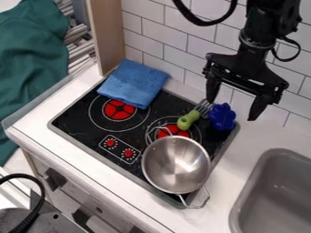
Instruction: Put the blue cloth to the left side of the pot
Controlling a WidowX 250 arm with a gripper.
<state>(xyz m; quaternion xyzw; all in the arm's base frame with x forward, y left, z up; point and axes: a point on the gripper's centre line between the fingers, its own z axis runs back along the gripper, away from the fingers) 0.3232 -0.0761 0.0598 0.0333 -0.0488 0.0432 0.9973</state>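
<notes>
Above the stove [76,119], tool [233,110] hangs open; pot [176,164] partly hides one burner [162,133], blue cloth [133,83] the stove's far corner.

Note that the round silver metal pot [177,166] hides part of the red-centred burner [163,133] from you. The grey rectangular sink [245,195] is cut off at your view's right and bottom edges.

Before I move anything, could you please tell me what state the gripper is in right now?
Gripper: open, fingers spread wide, holding nothing.
</notes>
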